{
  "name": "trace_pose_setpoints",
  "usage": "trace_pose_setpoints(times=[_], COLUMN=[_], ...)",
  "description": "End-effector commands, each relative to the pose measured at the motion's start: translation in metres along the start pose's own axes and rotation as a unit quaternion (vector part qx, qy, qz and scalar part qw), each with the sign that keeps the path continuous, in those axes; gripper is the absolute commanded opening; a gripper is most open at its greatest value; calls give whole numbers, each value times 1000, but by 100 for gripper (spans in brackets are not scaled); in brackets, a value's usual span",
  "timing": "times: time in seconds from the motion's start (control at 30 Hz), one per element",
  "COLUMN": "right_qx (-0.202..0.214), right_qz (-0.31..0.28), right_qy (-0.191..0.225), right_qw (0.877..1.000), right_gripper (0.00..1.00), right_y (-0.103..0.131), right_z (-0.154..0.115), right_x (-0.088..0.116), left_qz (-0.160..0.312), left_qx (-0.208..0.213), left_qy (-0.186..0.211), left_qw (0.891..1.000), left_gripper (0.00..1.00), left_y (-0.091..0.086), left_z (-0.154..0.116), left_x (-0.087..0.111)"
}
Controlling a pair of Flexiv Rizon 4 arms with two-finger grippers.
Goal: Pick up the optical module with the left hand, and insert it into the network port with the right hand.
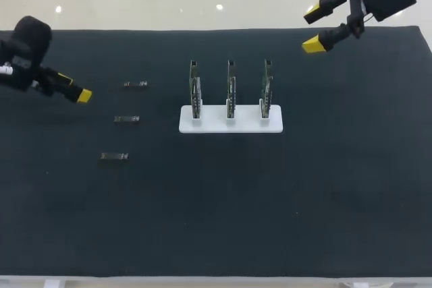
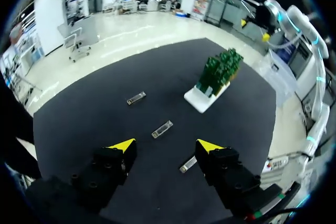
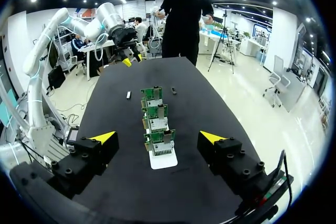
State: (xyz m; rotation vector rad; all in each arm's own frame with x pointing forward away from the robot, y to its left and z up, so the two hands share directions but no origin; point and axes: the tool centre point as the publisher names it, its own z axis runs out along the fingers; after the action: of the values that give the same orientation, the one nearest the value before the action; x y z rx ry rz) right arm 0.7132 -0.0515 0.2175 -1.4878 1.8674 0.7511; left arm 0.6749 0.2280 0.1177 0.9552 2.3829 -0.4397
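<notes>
Looking down from the head view, I see three modules (image 1: 127, 119) lying flat in a loose column at the left middle of the frame on the dark worktop (image 1: 337, 200). They are well apart from the white base (image 1: 231, 126) at centre, where three boards (image 1: 231, 89) stand upright. My left claw (image 1: 74, 88) hangs at the left edge, near the upper module, fingers spread and holding nothing. My right claw (image 1: 313, 29) sits at the upper right, also spread wide and empty.

I judge each module a small, stiff metal slug: light, hard and slick-sided, so likely to skate on the worktop if nudged from one side. I'd pinch it across its long sides near the middle, leaving an end free for the hand-over.

The left wrist view adds what the head view lacks: the nearest module (image 2: 187, 164) shows between my fingertips, close beside one and skewed to them. The right wrist view shows the boards (image 3: 157, 124) lined up ahead of that claw. The ports are too small to make out anywhere.
</notes>
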Motion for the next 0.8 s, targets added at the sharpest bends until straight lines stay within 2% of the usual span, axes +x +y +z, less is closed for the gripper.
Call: trace_pose_setpoints(times=[0.03, 0.13, 0.2, 0.43, 0.67, 0.8], right_qx=[0, 0, 0, 0, 0, 0], right_qz=[0, 0, 0, 0, 0, 0], right_qy=[-1, -1, -1, -1, -1, -1], right_qw=[1000, 1000, 1000, 1000, 1000, 1000], right_gripper=[100, 100, 100, 100, 100, 100], right_y=[0, 0, 0, 0, 0, 0], right_z=[0, 0, 0, 0, 0, 0], right_x=[1, 1, 1, 1, 1, 1], left_qz=[66, 105, 131, 237, 297, 319], left_qx=[-5, -8, -4, -3, 5, 9], left_qy=[35, 48, 74, 124, 195, 220], left_qw=[997, 993, 989, 964, 935, 922], left_gripper=[100, 100, 100, 100, 100, 100], left_y=[3, -3, -9, -20, -23, -25], left_z=[11, 16, 17, 26, 39, 46], left_x=[5, 12, 15, 34, 47, 52])
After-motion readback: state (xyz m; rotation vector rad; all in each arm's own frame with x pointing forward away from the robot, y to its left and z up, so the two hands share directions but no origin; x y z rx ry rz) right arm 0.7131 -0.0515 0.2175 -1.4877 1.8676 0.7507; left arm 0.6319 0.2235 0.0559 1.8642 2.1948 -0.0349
